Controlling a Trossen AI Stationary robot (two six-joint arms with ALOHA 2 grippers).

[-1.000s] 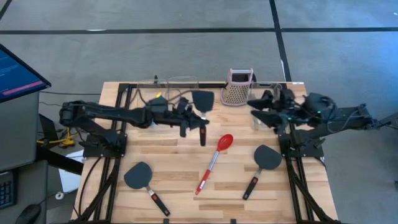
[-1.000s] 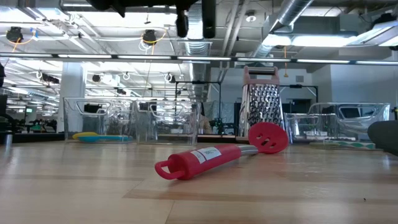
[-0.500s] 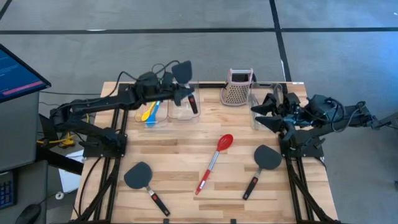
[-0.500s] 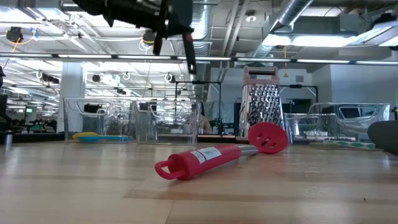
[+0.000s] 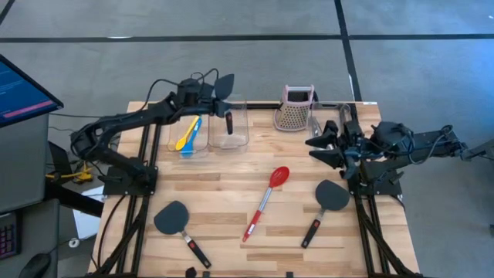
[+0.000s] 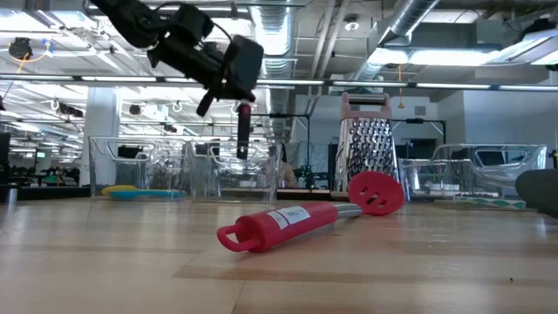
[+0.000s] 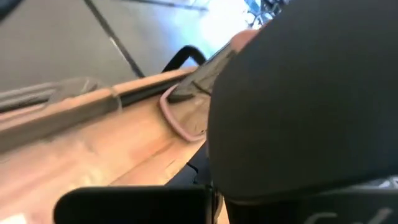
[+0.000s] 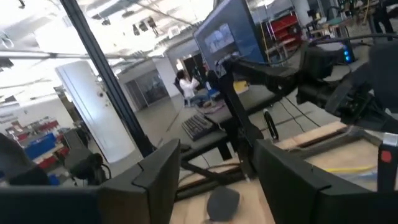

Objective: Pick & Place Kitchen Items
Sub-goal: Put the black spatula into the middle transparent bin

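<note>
we are holding one black spatula in our left gripper, jaws clamped on it, up at the far side of the table. its blade is sticking out past the table's back edge and its handle is hanging down over the middle clear bin; in the low view the handle is dangling upright just above the bins. the small yellow and blue spoons are lying in the bin beside it. our right gripper is hovering with its jaws apart over the right-hand bin at the far right, holding nothing. the pink-topped grater is standing upright between the bins. on the bare wood, the red spoon is lying slantwise in the middle, a second black spatula is resting near the front left, and a third black spatula is resting at the right, just in front of our right arm. all three are lying well apart from one another.
</note>
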